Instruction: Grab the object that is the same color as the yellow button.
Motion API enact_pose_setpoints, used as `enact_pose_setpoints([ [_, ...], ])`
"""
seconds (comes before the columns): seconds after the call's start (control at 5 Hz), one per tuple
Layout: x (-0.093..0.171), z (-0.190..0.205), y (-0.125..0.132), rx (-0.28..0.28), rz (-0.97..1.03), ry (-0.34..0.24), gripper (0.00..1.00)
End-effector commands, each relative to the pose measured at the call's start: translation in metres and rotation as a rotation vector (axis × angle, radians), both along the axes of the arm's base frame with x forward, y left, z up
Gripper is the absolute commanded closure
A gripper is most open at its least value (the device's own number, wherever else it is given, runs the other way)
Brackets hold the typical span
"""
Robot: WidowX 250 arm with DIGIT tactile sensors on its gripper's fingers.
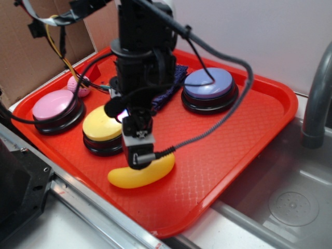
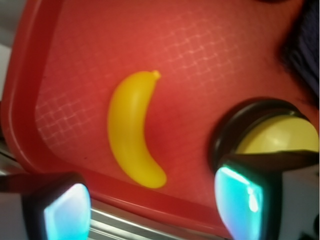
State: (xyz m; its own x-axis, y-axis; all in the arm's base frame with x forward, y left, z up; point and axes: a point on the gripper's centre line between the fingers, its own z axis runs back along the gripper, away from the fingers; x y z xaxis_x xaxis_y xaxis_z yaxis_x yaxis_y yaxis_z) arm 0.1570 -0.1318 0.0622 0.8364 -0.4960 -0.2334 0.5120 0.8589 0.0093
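The toy banana (image 2: pixel 132 130), glossy yellow and curved, is seen lying free on the red tray (image 2: pixel 210 60) near its front rim, just beside the yellow button (image 2: pixel 280 137), its long axis running between the pads (image 2: pixel 65 212) of the wide-spread, empty gripper (image 2: pixel 150 205) poised above it.

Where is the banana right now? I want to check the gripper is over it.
In the exterior view the banana lies near the red tray's front edge, just in front of the yellow button, under the gripper.
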Motion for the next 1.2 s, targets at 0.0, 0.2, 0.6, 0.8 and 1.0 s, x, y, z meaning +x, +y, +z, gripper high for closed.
enact_pose_setpoints([
  [0.0,-0.001,-0.035,-0.005,0.073,-0.032,0.047,0.0],
  [0.2,-0.002,-0.045,-0.001,0.073,-0.011,0.078,0.0],
  [0.6,-0.005,-0.056,0.005,0.06,0.047,0.092,1.0],
  [0.8,-0.007,-0.054,0.005,0.061,0.039,0.085,1.0],
  [1.0,-0.01,-0.045,0.012,0.058,0.069,0.067,1.0],
])
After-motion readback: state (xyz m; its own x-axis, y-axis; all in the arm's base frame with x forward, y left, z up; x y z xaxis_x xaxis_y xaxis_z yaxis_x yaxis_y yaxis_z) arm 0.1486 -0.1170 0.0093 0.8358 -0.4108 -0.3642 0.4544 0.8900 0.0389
